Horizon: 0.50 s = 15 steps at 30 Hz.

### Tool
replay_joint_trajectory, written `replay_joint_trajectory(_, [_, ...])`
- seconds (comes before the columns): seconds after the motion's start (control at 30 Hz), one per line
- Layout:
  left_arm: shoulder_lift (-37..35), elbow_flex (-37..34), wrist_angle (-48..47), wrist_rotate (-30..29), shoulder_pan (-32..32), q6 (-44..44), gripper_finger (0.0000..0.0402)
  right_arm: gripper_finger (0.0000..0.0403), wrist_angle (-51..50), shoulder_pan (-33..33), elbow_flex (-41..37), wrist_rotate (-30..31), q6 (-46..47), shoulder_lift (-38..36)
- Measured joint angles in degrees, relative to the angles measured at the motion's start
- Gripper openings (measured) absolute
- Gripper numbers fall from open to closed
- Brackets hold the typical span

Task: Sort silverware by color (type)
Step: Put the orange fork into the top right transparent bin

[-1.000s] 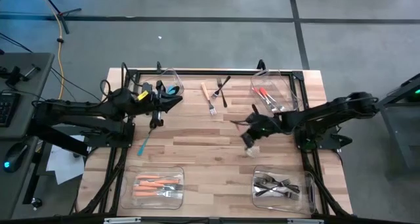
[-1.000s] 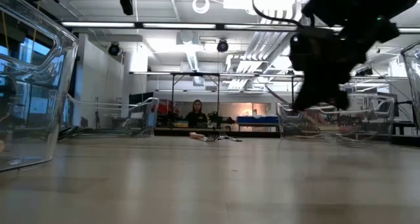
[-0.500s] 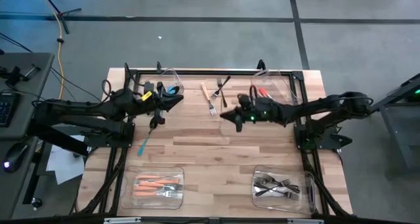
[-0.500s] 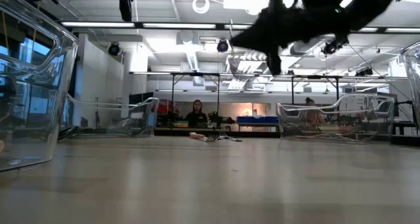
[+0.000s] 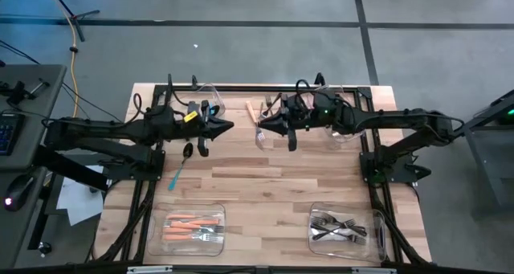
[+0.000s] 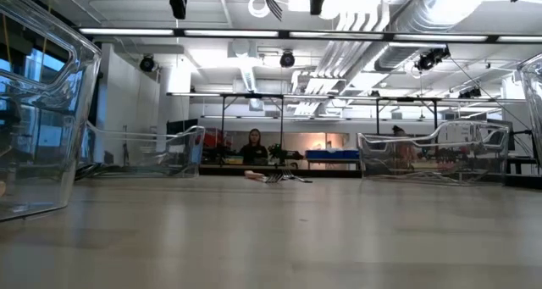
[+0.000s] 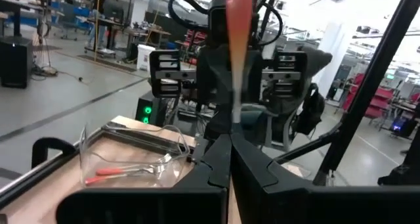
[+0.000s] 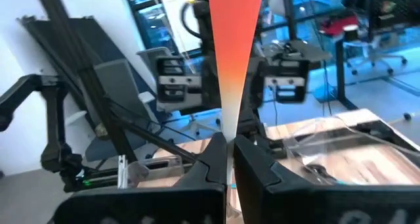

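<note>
Between the two far bins, above the table's middle, the left gripper point(image 5: 227, 128) and the right gripper point(image 5: 263, 128) point tip to tip, a small gap between them, both arms stretched high and nearly level from their own sides. Each pair of fingers is pressed together, but only the right pair on a slim orange handle: the left wrist view shows this orange-handled piece point(image 7: 236, 27) just beyond the left gripper's empty fingers, and the right wrist view shows the right gripper point(image 8: 230, 152) pinching the same orange-handled piece point(image 8: 233, 46).

From above this handle is hardly seen; fork tines point(image 5: 259, 136) show under the right gripper, possibly its piece.

The low view shows only a fork point(image 6: 273, 2) hanging at the top edge, with more silverware point(image 6: 278, 177) lying far off on the table point(image 6: 271, 238).

A teal-handled piece point(image 5: 178, 176) lies on the wood beside the left arm. Orange pieces point(image 5: 191, 224) fill the near left bin point(image 5: 221, 240), dark forks point(image 5: 336, 226) the near right bin point(image 5: 377, 240).
</note>
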Motion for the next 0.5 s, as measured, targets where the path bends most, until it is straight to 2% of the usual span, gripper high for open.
replay_joint_trajectory(0.5, [0.1,0.1,0.0,0.0,0.0,0.3,0.0000,0.0000,-1.8,0.8,-0.1,-0.9,0.3,0.0])
